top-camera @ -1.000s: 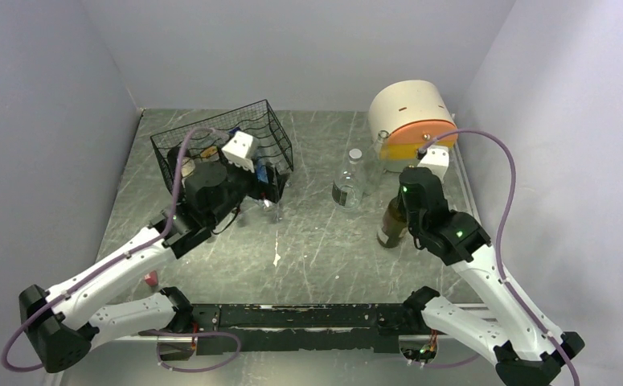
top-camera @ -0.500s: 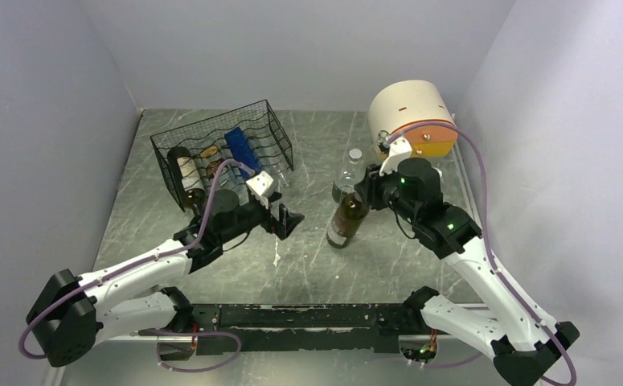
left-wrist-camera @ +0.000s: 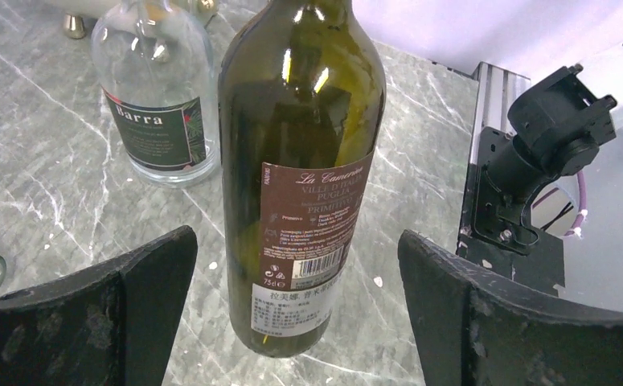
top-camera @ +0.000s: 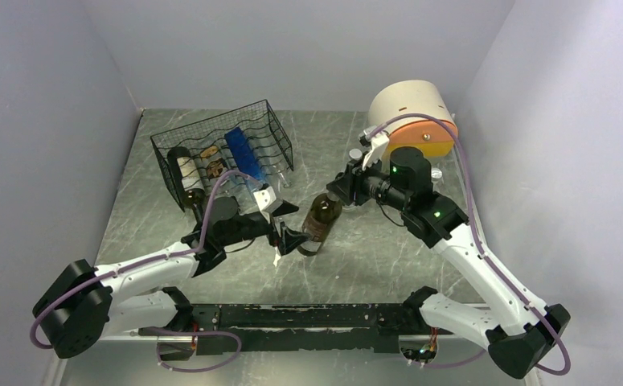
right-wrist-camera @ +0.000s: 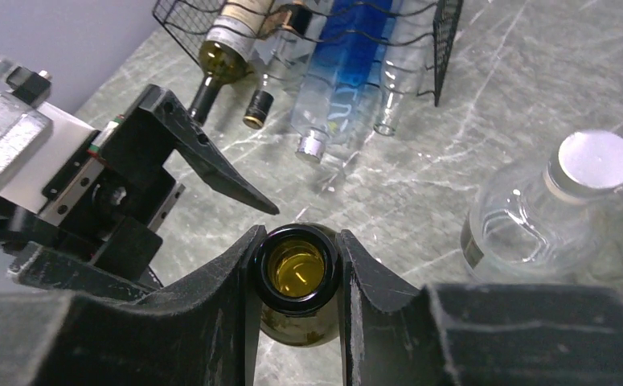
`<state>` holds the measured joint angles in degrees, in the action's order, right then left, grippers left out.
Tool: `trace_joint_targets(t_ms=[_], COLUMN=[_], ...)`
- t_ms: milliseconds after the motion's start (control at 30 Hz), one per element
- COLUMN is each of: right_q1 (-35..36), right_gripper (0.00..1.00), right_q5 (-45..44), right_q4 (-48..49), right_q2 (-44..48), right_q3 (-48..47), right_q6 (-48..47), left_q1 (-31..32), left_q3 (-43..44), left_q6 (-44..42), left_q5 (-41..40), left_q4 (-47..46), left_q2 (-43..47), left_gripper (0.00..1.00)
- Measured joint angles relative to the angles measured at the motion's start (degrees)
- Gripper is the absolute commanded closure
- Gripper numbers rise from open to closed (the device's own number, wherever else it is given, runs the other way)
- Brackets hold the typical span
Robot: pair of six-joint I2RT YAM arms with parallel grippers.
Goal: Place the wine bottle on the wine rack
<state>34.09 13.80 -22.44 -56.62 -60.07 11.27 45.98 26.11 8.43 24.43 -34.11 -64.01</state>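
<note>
The right jaws pinch the neck of the wine bottle (top-camera: 320, 219), which is held tilted above the middle of the table (top-camera: 388, 257). The left jaws stand spread just short of its body. The wine rack (top-camera: 278, 137) lies toward the far-left corner, nearer the left arm.

We see glossy dark-green glass on the wine bottle (left-wrist-camera: 300, 121) with a matt paper label (left-wrist-camera: 312, 229), clear smooth glass on the squat bottle (left-wrist-camera: 159, 112), black wire for the wine rack (top-camera: 211, 133), smooth marble-look surface (left-wrist-camera: 34, 145).
</note>
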Motion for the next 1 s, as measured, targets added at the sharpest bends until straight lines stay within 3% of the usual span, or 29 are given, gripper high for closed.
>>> trace_joint_targets(t_ms=[600,1000], right_q1=[0.0,0.0], right_gripper=[1.0,1.0], right_q5=[7.8,18.0], right_q4=[6.3,14.3], right_q2=[-1.0,-1.0], right_q3=[-1.3,-1.1], right_q6=[2.2,4.7], left_q1=[0.1,0.3], left_q3=[0.5,0.5], left_q6=[-4.6,-4.3], left_q5=[-0.6,5.2], left_q4=[1.5,0.0], left_q2=[0.9,0.8], left_gripper=[0.07,0.07])
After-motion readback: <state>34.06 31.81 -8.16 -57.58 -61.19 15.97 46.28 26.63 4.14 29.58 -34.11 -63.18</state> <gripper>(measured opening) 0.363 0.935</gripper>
